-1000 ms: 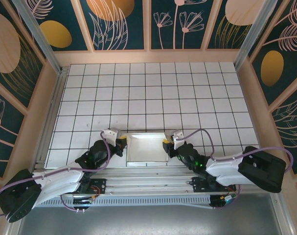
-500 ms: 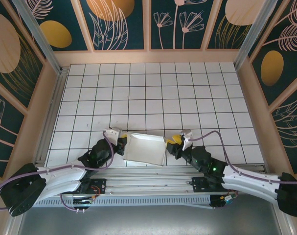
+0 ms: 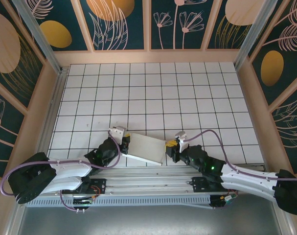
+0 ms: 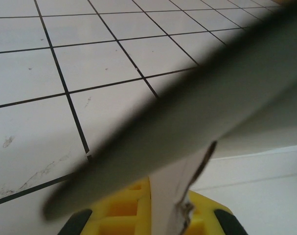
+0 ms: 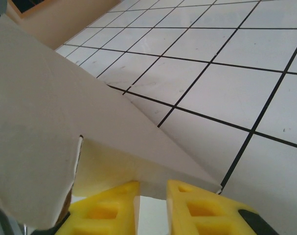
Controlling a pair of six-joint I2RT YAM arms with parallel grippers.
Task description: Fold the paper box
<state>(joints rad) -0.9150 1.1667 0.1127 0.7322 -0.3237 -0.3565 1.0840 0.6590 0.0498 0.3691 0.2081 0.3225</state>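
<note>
The paper box [image 3: 144, 148] lies at the 6 o'clock edge of the white, black-gridded surface [image 3: 153, 88], midway between the two arms and just beyond the metal rail [image 3: 148, 175] to which they are bolted. In the top view it shows as a pale, part-folded sheet of card, skewed on the grid so that its long side runs from about 10 o'clock down to about 4 o'clock. The left gripper [image 3: 121, 143] meets the box at its 9 o'clock end. In the left wrist view its yellow fingers [image 4: 120, 216] are clamped together on a thin, slightly torn edge of card that stands upright between them, while a broad panel of the box crosses the picture above as a grey blur. The right gripper [image 3: 170, 146] sits at the box's 3 o'clock end. In the right wrist view its yellow fingers [image 5: 199, 209] stand a little apart with a narrow gap between them. A panel of the box slopes down from 10 o'clock, its lower edge running just past both fingertips; whether that edge touches them cannot be told. A small slit shows in that panel near the left-hand finger. Both arms lie low, reaching in from 7 and 5 o'clock, each trailing a purple cable [image 3: 207, 133].
</note>
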